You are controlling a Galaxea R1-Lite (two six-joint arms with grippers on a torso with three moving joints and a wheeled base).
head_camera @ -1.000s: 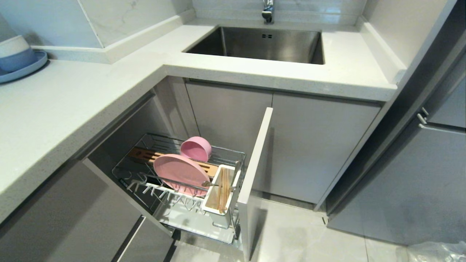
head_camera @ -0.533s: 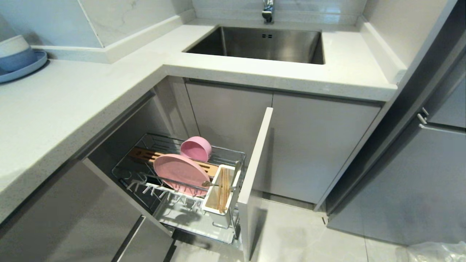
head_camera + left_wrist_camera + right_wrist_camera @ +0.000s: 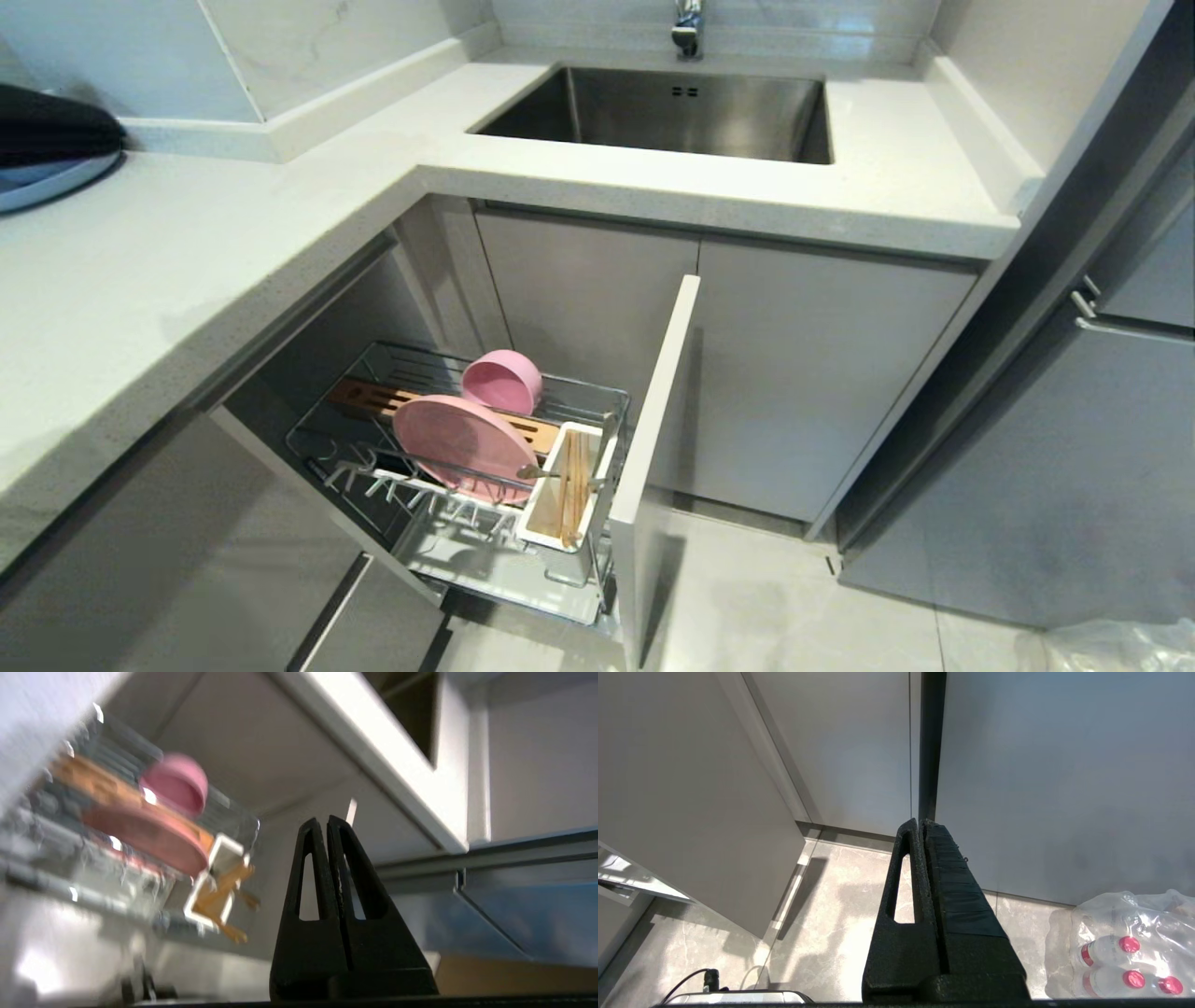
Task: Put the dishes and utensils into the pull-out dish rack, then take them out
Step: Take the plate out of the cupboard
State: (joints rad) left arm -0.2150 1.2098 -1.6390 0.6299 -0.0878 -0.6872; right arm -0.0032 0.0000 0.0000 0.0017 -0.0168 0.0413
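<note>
Since you see every piece already racked, read it thus:
Progress: loading looks done; unloading not yet begun, in my judgement.
Rack (image 3: 597,397): pulled out from under the counter (image 3: 187,261), grey front (image 3: 653,448) toward the floor side.
Plate (image 3: 462,443): on edge in the prongs, leaning, face toward you & up-left.
Bowl (image 3: 504,381): behind the plate, tipped on its side by the wooden bar (image 3: 373,397), opening facing you.
Chopsticks (image 3: 571,485): in the white holder (image 3: 551,532), long axis running front-to-back along it.
Fork (image 3: 551,474): lies crosswise over the holder's rim, head toward the plate.
Left gripper (image 3: 325,826): fingers pressed together, nothing held; off the rack, aimed past it.
Right gripper (image 3: 920,828): fingers together, empty, parked pointing sideways by a cabinet.
</note>
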